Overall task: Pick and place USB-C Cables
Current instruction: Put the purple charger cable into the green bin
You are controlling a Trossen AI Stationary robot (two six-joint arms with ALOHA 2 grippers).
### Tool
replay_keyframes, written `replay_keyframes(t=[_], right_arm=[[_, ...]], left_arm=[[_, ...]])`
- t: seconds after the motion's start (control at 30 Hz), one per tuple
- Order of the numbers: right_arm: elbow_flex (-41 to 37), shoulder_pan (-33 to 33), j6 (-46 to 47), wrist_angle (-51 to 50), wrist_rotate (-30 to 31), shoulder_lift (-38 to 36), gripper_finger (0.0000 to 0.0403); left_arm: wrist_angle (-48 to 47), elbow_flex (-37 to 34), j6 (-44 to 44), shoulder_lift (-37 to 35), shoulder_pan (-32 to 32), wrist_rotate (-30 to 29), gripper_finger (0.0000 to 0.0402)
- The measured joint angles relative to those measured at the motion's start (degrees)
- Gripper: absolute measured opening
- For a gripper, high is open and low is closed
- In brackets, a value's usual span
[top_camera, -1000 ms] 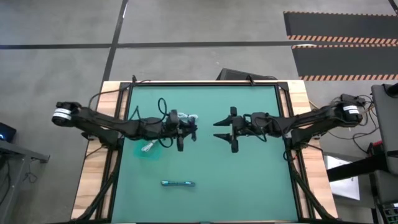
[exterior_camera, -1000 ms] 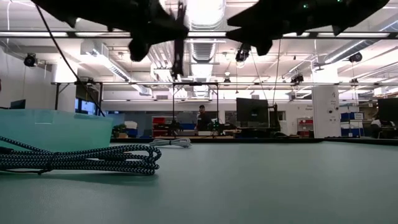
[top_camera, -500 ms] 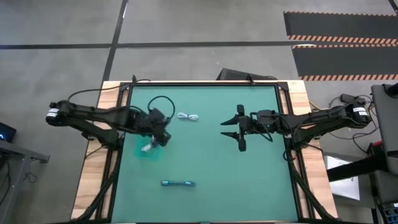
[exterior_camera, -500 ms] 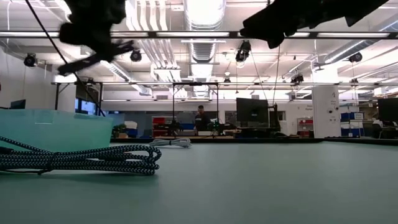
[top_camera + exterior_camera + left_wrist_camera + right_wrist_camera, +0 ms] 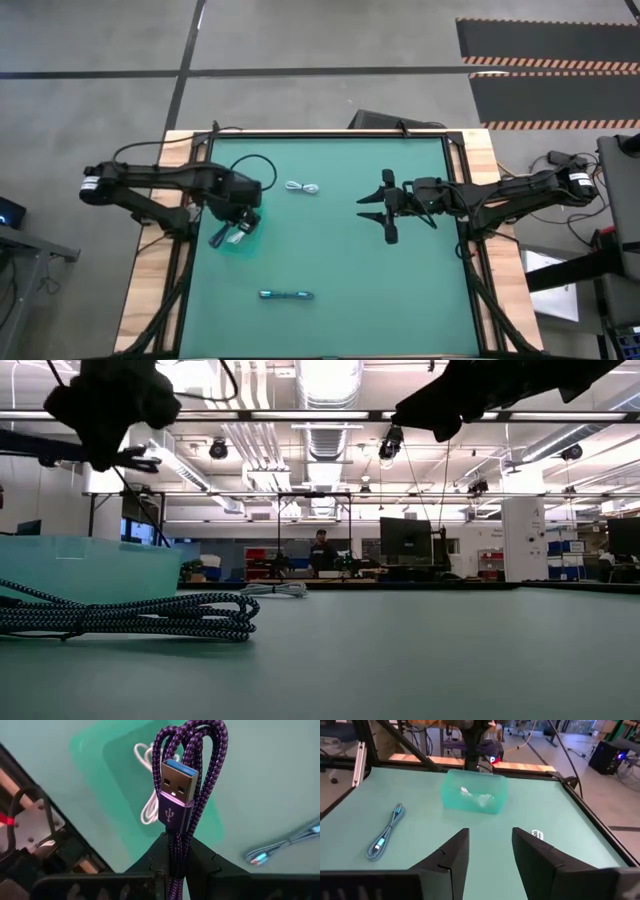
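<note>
My left gripper (image 5: 222, 234) is shut on a dark braided cable bundle (image 5: 187, 775), held in the air over the clear teal tub (image 5: 240, 243). It also shows high in the low view (image 5: 110, 420). One white cable bundle (image 5: 147, 795) lies in the tub. A second white bundle (image 5: 302, 188) lies on the mat toward the far edge. The teal-blue bundle (image 5: 287, 295) lies flat near the near edge. My right gripper (image 5: 372, 208) is open and empty above the mat's right half. My left gripper pinches the dark bundle (image 5: 176, 851) near its middle between its two fingers. The bundle lies level, across the fingers, with a blue-tongued plug (image 5: 175, 785) on top. The fingers point straight down over the tub. The bundle is clear of tub and mat.
The green mat (image 5: 420, 290) is bare on the right and in the middle. Wooden table strips and dark frame rails (image 5: 478, 280) run along both sides. In the right wrist view the tub (image 5: 474, 791), the teal-blue bundle (image 5: 385, 832) and the white bundle (image 5: 537, 834) show.
My left gripper has carried the dark bundle from the middle of the mat toward the table's left edge and now stands over the tub, having turned on the way. My right gripper has drawn a little toward the right edge, still open.
</note>
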Motion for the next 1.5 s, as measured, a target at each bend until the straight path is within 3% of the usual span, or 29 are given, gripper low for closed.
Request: replay_keyframes(t=[0.27,0.67,0.87,1.23,1.5], right_arm=[[0.0,0.0,-0.04,-0.54,-0.08,-0.15,0.0128],[0.0,0.0,0.0,-2.27,-0.09,-0.17,0.0128],[0.0,0.0,0.0,-2.51,-0.09,-0.17,0.0122],[-0.02,0.0,0.0,-2.7,-0.09,-0.17,0.0119],[-0.04,0.01,-0.02,-2.67,-0.09,-0.17,0.0114]], left_arm=[[-0.32,-0.48,8.55,5.34,5.27,2.85,0.0017],[1.45,-0.52,19.12,13.37,9.56,2.3,0.0017],[4.63,-1.51,19.08,13.93,9.56,1.83,0.0017],[11.09,-11.16,13.29,8.73,9.56,1.6,0.0017],[15.22,-13.61,12.67,8.54,9.53,1.62,0.0017]])
